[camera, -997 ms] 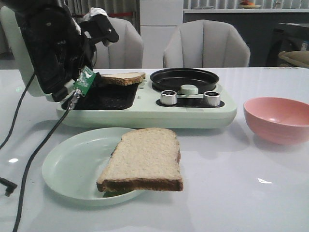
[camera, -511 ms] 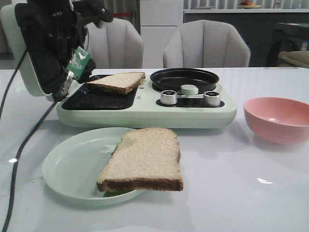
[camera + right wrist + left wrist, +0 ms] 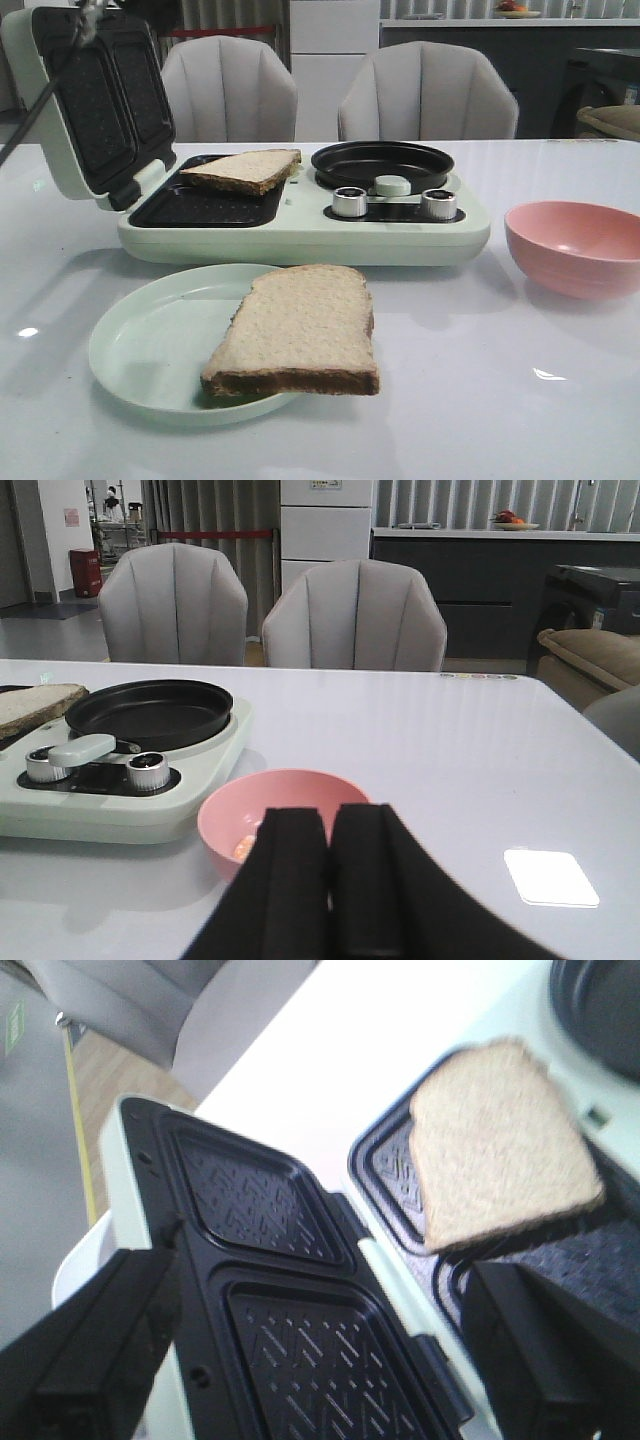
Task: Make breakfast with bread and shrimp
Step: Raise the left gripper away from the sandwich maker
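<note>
Left tool (image 3: 320, 1360) above white table (image 3: 340, 1050)

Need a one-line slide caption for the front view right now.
Bread slice on the open sandwich maker, second slice on a green plate, pink bowl at right.

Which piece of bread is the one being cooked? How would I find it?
Look for the pale green breakfast maker at the middle of the table, with its lid standing open on the left. The bread lies tilted on the black grill tray just under that lid, beside the round black pan. The other slice lies on the plate nearer the front, not on the machine.
</note>
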Motion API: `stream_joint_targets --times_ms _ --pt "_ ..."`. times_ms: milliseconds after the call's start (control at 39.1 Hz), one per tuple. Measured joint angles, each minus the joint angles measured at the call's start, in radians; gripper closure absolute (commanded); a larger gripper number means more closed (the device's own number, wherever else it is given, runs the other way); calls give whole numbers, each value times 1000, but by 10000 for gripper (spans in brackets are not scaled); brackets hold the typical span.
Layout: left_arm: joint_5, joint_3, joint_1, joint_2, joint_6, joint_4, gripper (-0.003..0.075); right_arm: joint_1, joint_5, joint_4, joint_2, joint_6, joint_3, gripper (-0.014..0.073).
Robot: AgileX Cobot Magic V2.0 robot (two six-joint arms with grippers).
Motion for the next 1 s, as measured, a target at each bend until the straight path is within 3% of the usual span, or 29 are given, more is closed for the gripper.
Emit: stream_joint_targets --times_ms 537,997 --pt "-128 354 44 -482 215 -413 102 0 0 0 0 0 0 444" --pt "-126 662 58 -892 244 -473 102 0 0 0 0 0 0 444"
